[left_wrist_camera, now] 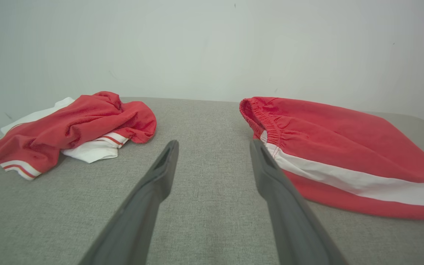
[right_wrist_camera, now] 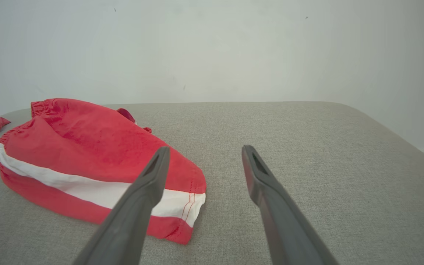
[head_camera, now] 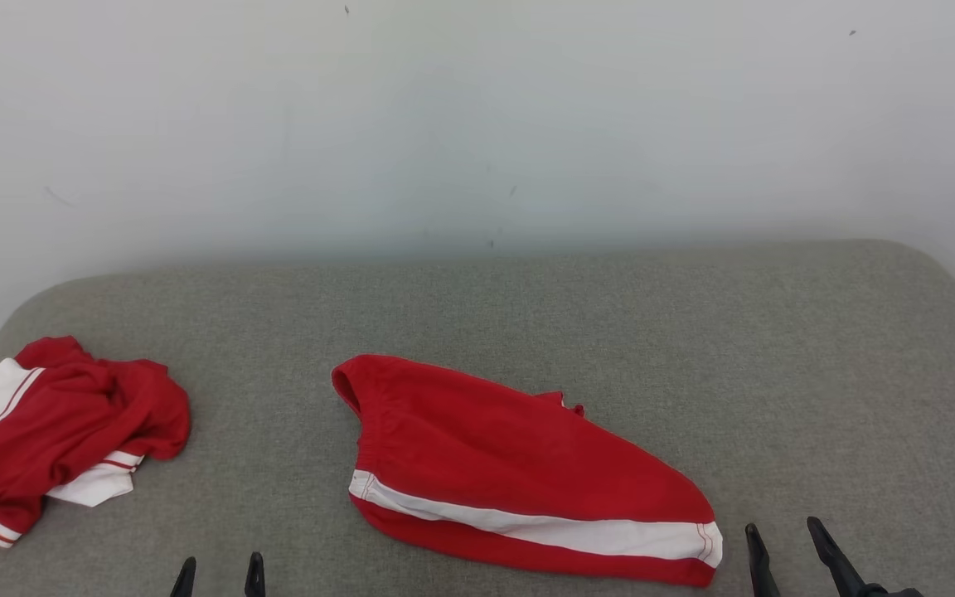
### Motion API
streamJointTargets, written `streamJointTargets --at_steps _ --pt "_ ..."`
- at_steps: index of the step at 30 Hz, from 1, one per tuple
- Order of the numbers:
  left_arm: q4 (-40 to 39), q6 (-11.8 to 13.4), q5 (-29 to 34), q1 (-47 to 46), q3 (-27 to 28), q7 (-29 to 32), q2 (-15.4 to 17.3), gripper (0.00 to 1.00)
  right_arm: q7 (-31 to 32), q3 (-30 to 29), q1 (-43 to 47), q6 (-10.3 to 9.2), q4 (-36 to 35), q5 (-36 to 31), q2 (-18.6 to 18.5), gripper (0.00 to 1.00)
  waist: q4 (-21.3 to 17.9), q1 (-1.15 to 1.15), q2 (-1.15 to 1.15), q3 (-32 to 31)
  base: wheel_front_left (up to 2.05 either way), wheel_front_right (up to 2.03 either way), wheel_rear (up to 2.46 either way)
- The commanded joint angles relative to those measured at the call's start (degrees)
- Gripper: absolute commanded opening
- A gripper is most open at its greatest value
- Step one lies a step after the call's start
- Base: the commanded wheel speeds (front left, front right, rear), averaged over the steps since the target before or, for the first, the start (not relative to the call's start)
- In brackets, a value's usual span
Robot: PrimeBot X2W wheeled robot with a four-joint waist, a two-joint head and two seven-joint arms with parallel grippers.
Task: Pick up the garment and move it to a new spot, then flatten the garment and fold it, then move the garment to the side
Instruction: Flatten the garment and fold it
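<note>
Garment on grey surface, white wall

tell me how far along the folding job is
Seemingly done: the red shorts lie fairly flat on the grey surface, apparently folded in half. In hand: nothing; the left tool and right tool stand open and empty. Left: moving the shorts to the side; a crumpled red-and-white garment at the left lies unfolded.

The left tool, a pair of long dark tapered fingers, pokes its tips up at 7 o'clock in the head view, jaws spread wide and empty. The right tool stands at 5 o'clock, reaching higher and leaning toward 11 o'clock, equally parted, gripping nothing.
</note>
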Motion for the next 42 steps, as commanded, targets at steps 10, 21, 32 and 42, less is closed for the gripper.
streamJointTargets --at_steps 10,21,32,42 --pt "1.0 -2.5 2.6 3.1 2.5 -0.2 -1.5 1.0 -0.3 0.5 1.9 -0.15 1.8 0.2 -0.2 1.0 0.9 0.01 0.0 -1.6 0.0 0.0 0.0" --pt "0.4 -3.2 3.2 3.1 2.8 -0.2 -2.1 1.0 -0.3 0.5 2.0 -0.14 2.2 0.6 0.4 1.0 0.4 0.01 0.0 -1.5 0.0 0.0 0.0" --pt "0.5 -3.4 3.1 2.4 2.6 -0.2 -2.3 1.0 -0.3 0.4 1.6 -0.14 2.5 1.1 0.8 1.0 0.3 0.01 0.0 -0.8 0.0 0.0 0.0" --pt "1.2 -3.4 1.5 1.4 2.0 -0.2 -2.4 1.0 -0.3 0.9 0.6 -0.14 2.9 1.4 1.1 1.0 -0.1 0.01 0.0 -0.3 0.0 0.0 0.0"
